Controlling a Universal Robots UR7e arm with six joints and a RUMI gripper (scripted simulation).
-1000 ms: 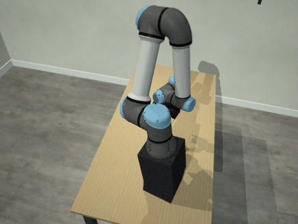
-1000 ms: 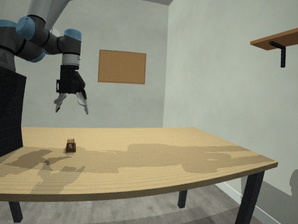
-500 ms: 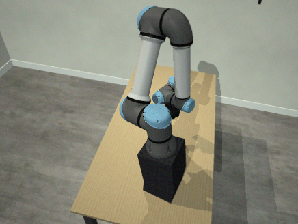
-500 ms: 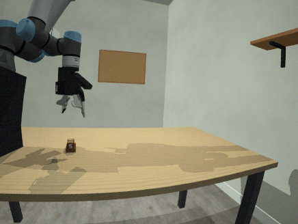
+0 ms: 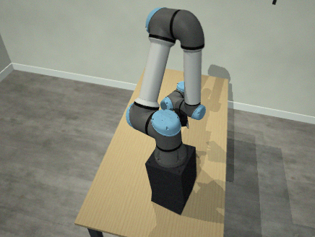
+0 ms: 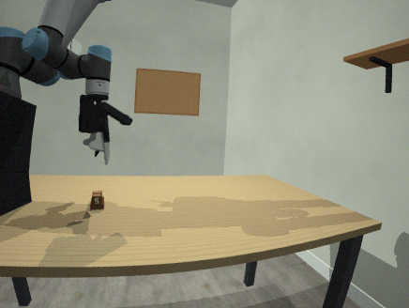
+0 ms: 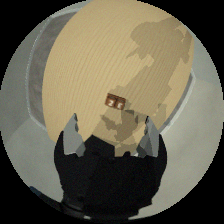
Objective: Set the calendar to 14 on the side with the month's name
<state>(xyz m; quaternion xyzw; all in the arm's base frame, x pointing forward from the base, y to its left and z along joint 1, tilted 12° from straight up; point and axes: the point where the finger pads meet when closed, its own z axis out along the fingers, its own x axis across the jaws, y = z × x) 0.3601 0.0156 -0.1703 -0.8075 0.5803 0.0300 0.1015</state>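
Observation:
The small brown calendar (image 6: 97, 200) sits on the wooden table, its near end face showing a white 5. In the wrist view it appears from above as two brown cubes side by side in a tray (image 7: 115, 101), a little ahead of my fingers. My gripper (image 6: 99, 147) hangs open and empty well above the table, almost straight over the calendar. In the wrist view its two fingers stand wide apart with only table between them. In the top view the arm hides both the gripper and the calendar.
The arm's black pedestal (image 5: 172, 178) stands on the near end of the table (image 5: 170, 152). A cork board (image 6: 167, 92) hangs on the far wall and a wooden shelf (image 6: 380, 55) on the right wall.

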